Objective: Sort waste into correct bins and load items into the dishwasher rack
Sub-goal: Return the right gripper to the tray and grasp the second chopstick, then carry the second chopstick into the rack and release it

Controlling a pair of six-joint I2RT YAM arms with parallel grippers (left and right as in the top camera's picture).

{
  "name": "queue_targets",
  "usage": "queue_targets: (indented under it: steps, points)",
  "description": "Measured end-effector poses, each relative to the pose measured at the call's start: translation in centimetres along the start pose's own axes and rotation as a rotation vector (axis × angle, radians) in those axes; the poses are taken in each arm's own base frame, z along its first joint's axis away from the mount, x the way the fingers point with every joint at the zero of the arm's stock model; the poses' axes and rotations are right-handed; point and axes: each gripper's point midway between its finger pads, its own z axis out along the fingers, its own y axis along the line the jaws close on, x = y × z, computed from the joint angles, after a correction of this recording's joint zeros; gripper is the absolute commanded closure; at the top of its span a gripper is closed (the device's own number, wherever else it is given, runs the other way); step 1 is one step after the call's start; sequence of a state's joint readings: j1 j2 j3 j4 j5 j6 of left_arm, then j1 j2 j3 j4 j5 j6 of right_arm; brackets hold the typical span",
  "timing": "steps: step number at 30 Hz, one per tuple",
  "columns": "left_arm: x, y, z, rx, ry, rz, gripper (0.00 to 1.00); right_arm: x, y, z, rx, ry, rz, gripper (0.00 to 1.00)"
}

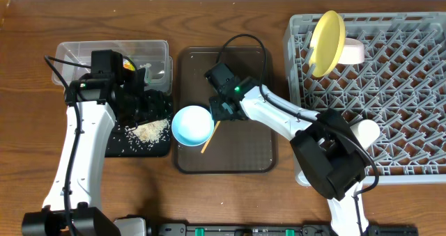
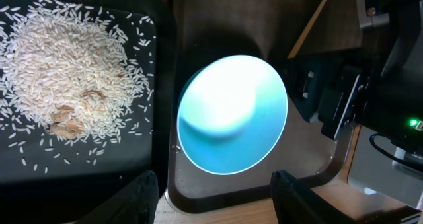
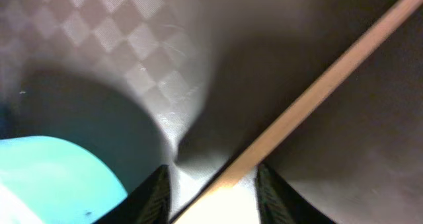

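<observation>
My left gripper (image 1: 159, 107) is open and empty, hovering over the seam between the black tray (image 1: 118, 145) and the brown serving tray; its fingers (image 2: 215, 201) frame the tray corner. White rice scraps (image 1: 148, 130) are heaped on the black tray (image 2: 79, 174), and they fill the left of the left wrist view (image 2: 63, 72). The light blue bowl (image 1: 192, 125) (image 2: 231, 115) (image 3: 53, 178) stands on the serving tray. My right gripper (image 1: 221, 114) (image 3: 215, 197) is open, low over the tray, straddling a wooden chopstick (image 1: 209, 137) (image 3: 317, 92) (image 2: 307, 26). The wrapper (image 1: 129, 65) lies in the clear tub (image 1: 77, 53).
The brown serving tray (image 1: 237, 156) lies in the middle. The grey rack (image 1: 411, 90) at the right holds the upright yellow plate (image 1: 327, 33), a pale cup (image 1: 353, 52) and a white bowl (image 1: 367, 131) partly behind my right arm.
</observation>
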State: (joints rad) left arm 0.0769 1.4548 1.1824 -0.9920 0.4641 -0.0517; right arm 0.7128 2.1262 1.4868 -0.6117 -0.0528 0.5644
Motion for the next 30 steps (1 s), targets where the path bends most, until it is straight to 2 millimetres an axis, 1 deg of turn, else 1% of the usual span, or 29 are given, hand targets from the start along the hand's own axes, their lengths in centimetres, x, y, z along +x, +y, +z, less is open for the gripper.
queue_targets:
  steps: [3,5,10,12,15,16,20,23,25,27,29,30]
  points:
    - [0.0,0.0,0.0,0.0,0.0,0.0,0.42,0.5,-0.9,-0.1,0.047,0.017,0.009,0.76]
    - [0.0,0.0,0.0,0.0,0.0,0.0,0.42,1.1,-1.8,-0.2,0.091,0.04,0.014,0.8]
    - [0.0,0.0,0.0,0.0,0.0,0.0,0.42,2.4,-3.7,-0.8,0.178,0.092,0.018,0.88]
    - [0.0,0.0,0.0,0.0,0.0,0.0,0.42,2.6,-4.1,-0.9,0.194,0.103,0.024,0.89]
    - [0.0,0.0,0.0,0.0,0.0,0.0,0.42,2.6,-4.7,-1.0,0.207,0.11,0.033,0.98]
    - [0.0,0.0,0.0,0.0,0.0,0.0,0.42,2.6,-4.8,-1.0,0.207,0.113,0.033,0.99]
    - [0.0,0.0,0.0,0.0,0.0,0.0,0.42,2.4,-5.1,-1.3,0.182,0.125,0.04,0.99]
    - [0.0,0.0,0.0,0.0,0.0,0.0,0.42,2.1,-5.9,-1.7,0.16,0.14,0.034,0.99]
    - [0.0,0.0,0.0,0.0,0.0,0.0,0.42,2.0,-6.7,-2.7,0.158,0.15,0.028,0.99]
    - [0.0,0.0,0.0,0.0,0.001,0.0,0.42,1.7,-7.2,-4.2,0.147,0.145,0.02,0.99]
    - [0.0,0.0,0.0,0.0,0.0,0.0,0.42,0.9,-7.6,-6.7,0.127,0.113,0.01,0.99]
    - [0.0,0.0,0.0,0.0,0.0,0.0,0.42,0.3,-8.0,-8.4,0.117,0.083,0.006,0.99]
